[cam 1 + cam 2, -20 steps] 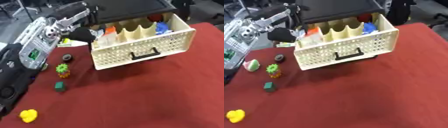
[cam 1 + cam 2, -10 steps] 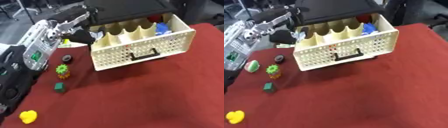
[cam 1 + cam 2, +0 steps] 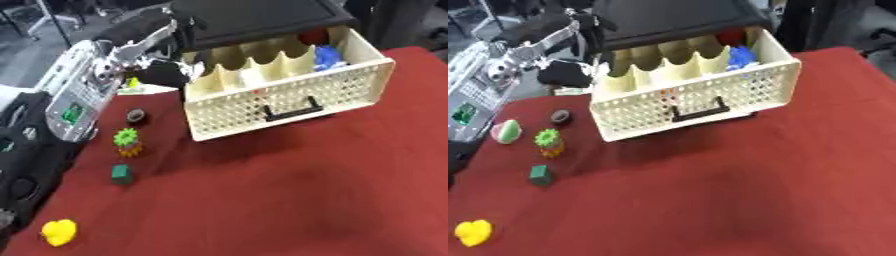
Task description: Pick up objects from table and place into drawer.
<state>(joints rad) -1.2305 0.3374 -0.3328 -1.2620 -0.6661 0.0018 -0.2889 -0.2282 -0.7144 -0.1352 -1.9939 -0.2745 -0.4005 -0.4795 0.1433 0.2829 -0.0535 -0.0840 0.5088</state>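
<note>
Running left to right, the open drawer (image 3: 697,97) faces the camera; left hand (image 3: 166,70) fingers' state unclear.

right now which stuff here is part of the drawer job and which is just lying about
Job: drawer; left hand beside it; on the cloth, yellow toy, green block, green gear toy, black ring, green-and-pink ball.

Lying about: black cabinet top; red tablecloth.
</note>
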